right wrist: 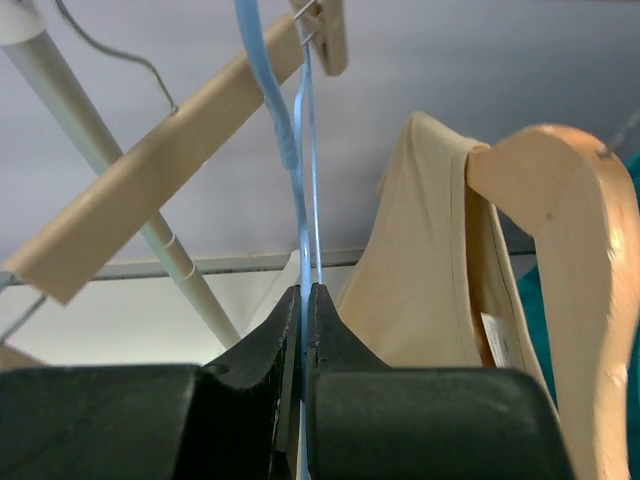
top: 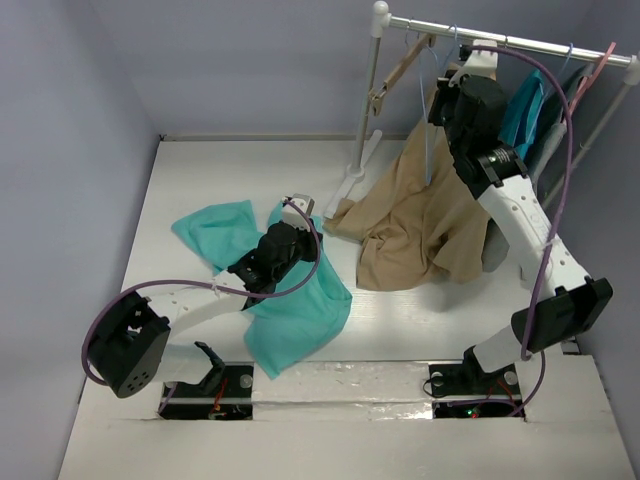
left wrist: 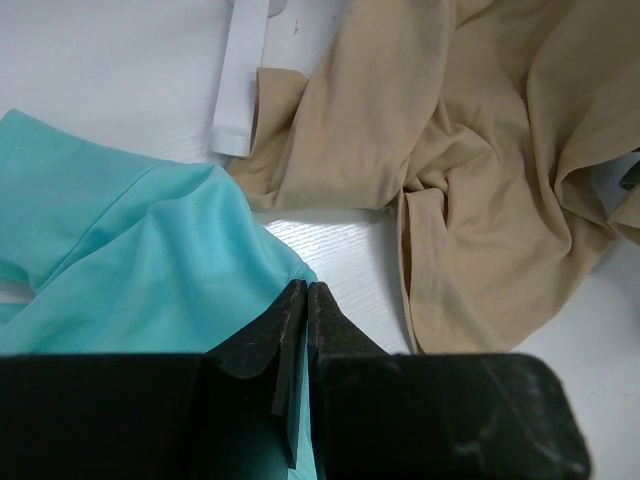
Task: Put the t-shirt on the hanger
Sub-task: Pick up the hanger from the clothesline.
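The turquoise t-shirt (top: 290, 310) lies crumpled on the white table, left of centre. My left gripper (top: 292, 215) is shut on a fold of the t-shirt (left wrist: 150, 270) at its far edge; cloth shows between the fingertips. The thin light-blue hanger (right wrist: 300, 160) hangs from the rail (top: 520, 42) at the back right; in the top view it (top: 432, 120) shows as a faint blue wire in front of the tan top. My right gripper (right wrist: 304, 292) is shut on the hanger's wire, high up by the rail (top: 450, 100).
A tan top (top: 420, 220) hangs on a tan wooden hanger (right wrist: 560, 200) and spreads over the table. A bare wooden hanger (top: 400, 70) hangs at the rail's left end. A darker teal garment (top: 522, 110) hangs to the right. The rack's white post (top: 365, 110) and foot (left wrist: 245, 70) stand close by.
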Tool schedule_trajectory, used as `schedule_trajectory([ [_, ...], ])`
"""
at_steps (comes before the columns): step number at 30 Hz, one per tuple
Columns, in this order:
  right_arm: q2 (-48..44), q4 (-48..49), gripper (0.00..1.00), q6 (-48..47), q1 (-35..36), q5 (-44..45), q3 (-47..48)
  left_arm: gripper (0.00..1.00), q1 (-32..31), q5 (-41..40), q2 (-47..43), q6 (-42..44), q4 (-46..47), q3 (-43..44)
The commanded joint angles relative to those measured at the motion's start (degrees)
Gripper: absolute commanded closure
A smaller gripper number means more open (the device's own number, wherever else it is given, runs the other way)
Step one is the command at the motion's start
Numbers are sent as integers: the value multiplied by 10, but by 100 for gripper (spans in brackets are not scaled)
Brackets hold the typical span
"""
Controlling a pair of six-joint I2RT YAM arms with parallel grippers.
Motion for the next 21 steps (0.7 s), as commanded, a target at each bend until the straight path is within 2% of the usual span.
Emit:
schedule_trajectory([
  [1, -34, 48, 100, 15, -3, 9, -33, 100, 3, -8, -5, 2, 25, -1],
  [10, -112, 72, 100, 34, -3, -25, -149, 100, 3, -5, -8, 1, 32, -2],
  [14, -142, 39, 100, 54, -3, -41, -185, 100, 3, -7, -5, 0, 34, -1],
  [20, -238, 7, 100, 127, 19, -174, -320, 100, 14, 3, 8, -12, 40, 9],
  [21, -257, 10, 100, 141, 24, -227, -342, 100, 21, 7, 9, -17, 41, 11],
])
